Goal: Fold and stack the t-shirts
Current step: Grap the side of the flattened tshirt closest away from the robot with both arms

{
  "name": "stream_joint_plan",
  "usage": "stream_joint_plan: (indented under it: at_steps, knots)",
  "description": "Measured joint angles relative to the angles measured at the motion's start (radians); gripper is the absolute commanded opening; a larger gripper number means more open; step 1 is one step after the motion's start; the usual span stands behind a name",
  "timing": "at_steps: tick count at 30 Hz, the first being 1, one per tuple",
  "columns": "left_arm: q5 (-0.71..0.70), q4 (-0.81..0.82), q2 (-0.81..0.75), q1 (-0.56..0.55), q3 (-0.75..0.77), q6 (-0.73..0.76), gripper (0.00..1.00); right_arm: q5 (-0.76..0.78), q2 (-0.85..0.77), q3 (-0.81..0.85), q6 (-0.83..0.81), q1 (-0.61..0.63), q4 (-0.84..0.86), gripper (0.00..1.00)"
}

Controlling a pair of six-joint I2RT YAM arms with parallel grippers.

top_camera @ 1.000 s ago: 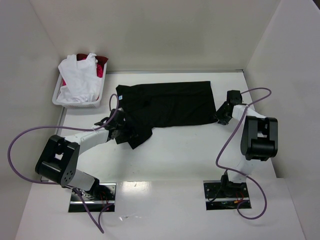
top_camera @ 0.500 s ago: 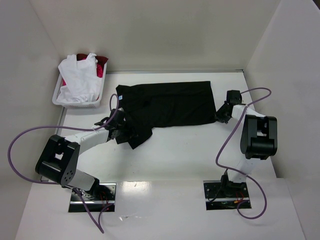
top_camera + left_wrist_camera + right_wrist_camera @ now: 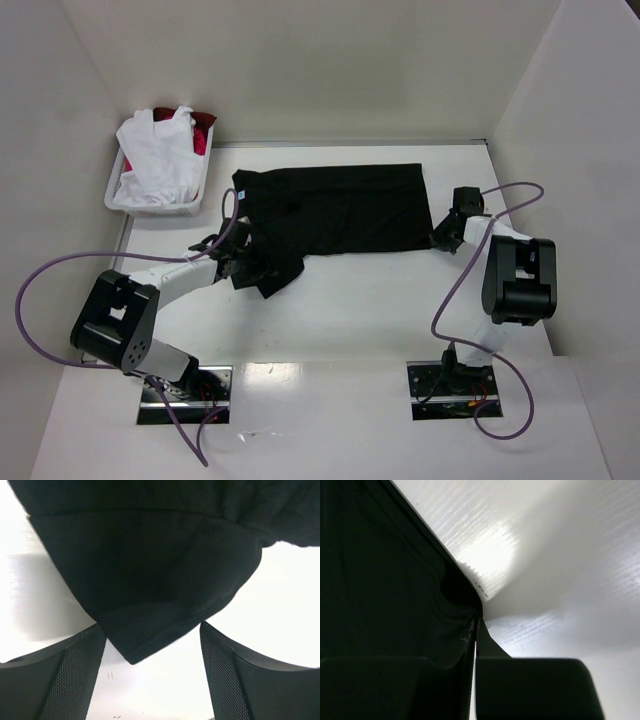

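Observation:
A large black t-shirt (image 3: 340, 205) lies spread flat across the middle of the table, its sleeve pointing toward the near left. My left gripper (image 3: 250, 272) is at that sleeve. In the left wrist view the left gripper (image 3: 151, 627) is open, its mesh fingers (image 3: 80, 675) either side of the sleeve's hemmed tip (image 3: 145, 640). My right gripper (image 3: 436, 238) sits at the shirt's near right corner. In the right wrist view the right gripper (image 3: 476, 622) is shut, with the black hem (image 3: 455, 607) bunched at its tips. A white t-shirt (image 3: 160, 160) and a red one (image 3: 203, 135) are in the basket.
A white basket (image 3: 115, 195) stands at the far left corner, beside the shirt's collar end. White walls close the table on the left, back and right. Purple cables (image 3: 40, 290) loop from both arms over the near part of the table.
The right gripper has closed on the shirt's near right corner and shifted slightly. The left arm and the shirt have barely moved.

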Motion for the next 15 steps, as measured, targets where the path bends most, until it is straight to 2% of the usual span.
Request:
stream_joint_plan:
  at_steps: [5,9,11,15]
  knots:
    - [0.030,-0.006,0.000,0.000,-0.001,0.014,0.82,0.010,-0.035,-0.023,0.005,0.000,0.000,0.00]
    - [0.033,-0.005,-0.006,0.000,-0.010,0.020,0.76,0.010,-0.036,-0.034,0.005,0.000,0.003,0.00]
    - [0.020,-0.014,-0.014,0.000,-0.016,0.016,0.69,0.010,-0.036,-0.041,0.007,0.000,0.000,0.00]
    - [-0.054,-0.057,-0.048,-0.001,-0.036,-0.019,0.67,0.010,-0.038,-0.045,0.008,0.000,0.001,0.00]
